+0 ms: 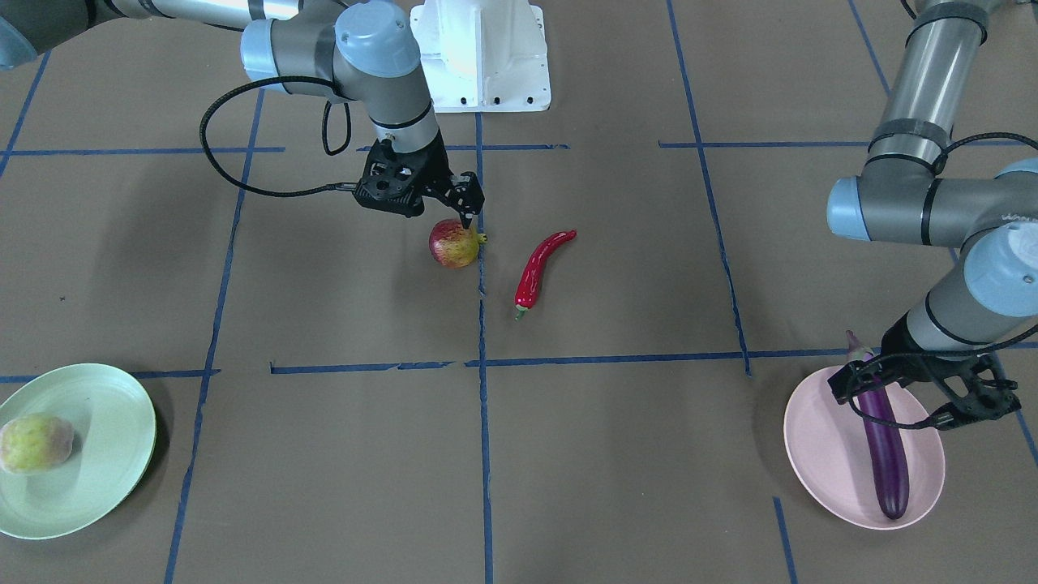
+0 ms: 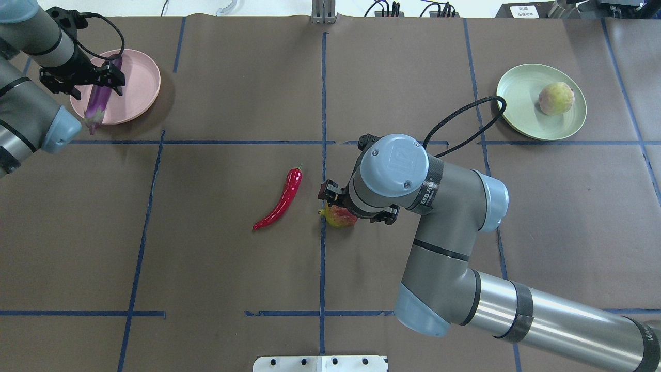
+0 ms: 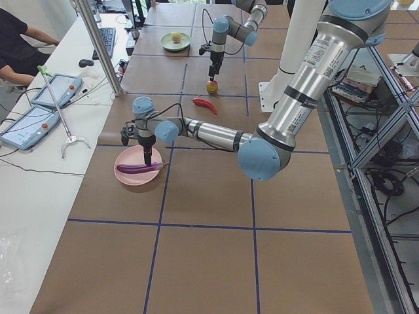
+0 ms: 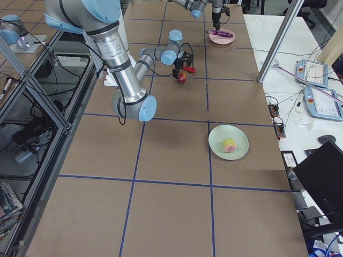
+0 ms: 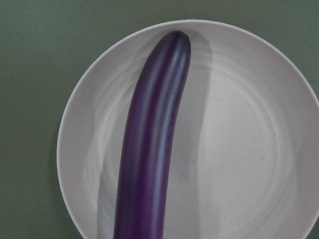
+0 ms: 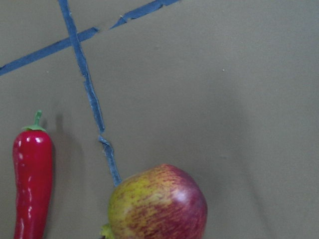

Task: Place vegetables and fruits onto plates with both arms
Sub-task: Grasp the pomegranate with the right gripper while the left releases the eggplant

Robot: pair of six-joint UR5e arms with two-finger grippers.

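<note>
The purple eggplant (image 1: 882, 442) lies on the pink plate (image 1: 819, 454), its cap end over the rim. My left gripper (image 1: 888, 405) hovers just above it, open, with a finger on either side. The left wrist view shows the eggplant (image 5: 154, 139) resting on the plate (image 5: 249, 149). The pomegranate (image 1: 452, 245) sits on the table at the centre. My right gripper (image 1: 466, 212) is open right above it, its jaws straddling it in the overhead view. The red chili (image 1: 537, 270) lies beside it. The peach-like fruit (image 1: 34, 443) sits on the green plate (image 1: 105, 430).
The white base block (image 1: 482, 53) stands at the robot's side of the table. Blue tape lines cross the brown table cover. In the exterior left view a side bench holds tablets (image 3: 55, 90) and a metal pole (image 3: 98, 46).
</note>
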